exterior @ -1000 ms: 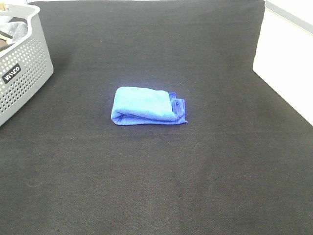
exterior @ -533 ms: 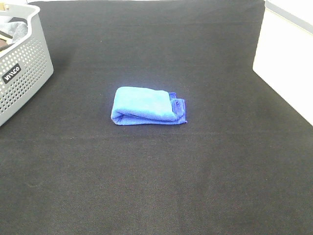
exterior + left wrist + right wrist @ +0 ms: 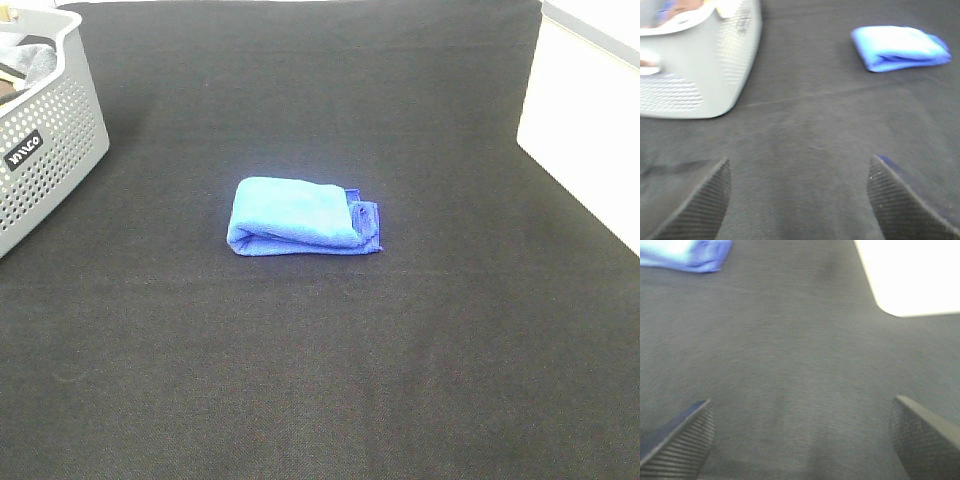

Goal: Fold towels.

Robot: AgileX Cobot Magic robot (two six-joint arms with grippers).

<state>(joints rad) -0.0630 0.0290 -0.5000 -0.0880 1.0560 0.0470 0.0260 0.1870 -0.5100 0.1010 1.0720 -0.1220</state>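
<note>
A blue towel (image 3: 300,216) lies folded into a small bundle in the middle of the black cloth-covered table (image 3: 320,380). It also shows in the left wrist view (image 3: 900,47) and partly in the right wrist view (image 3: 685,254). Neither arm shows in the exterior high view. My left gripper (image 3: 797,205) is open and empty, well above the cloth, well away from the towel. My right gripper (image 3: 802,440) is open and empty, also over bare cloth, apart from the towel.
A grey perforated basket (image 3: 40,150) with cloth inside stands at the table's far left; it also shows in the left wrist view (image 3: 700,65). A white surface (image 3: 585,130) borders the table's right edge.
</note>
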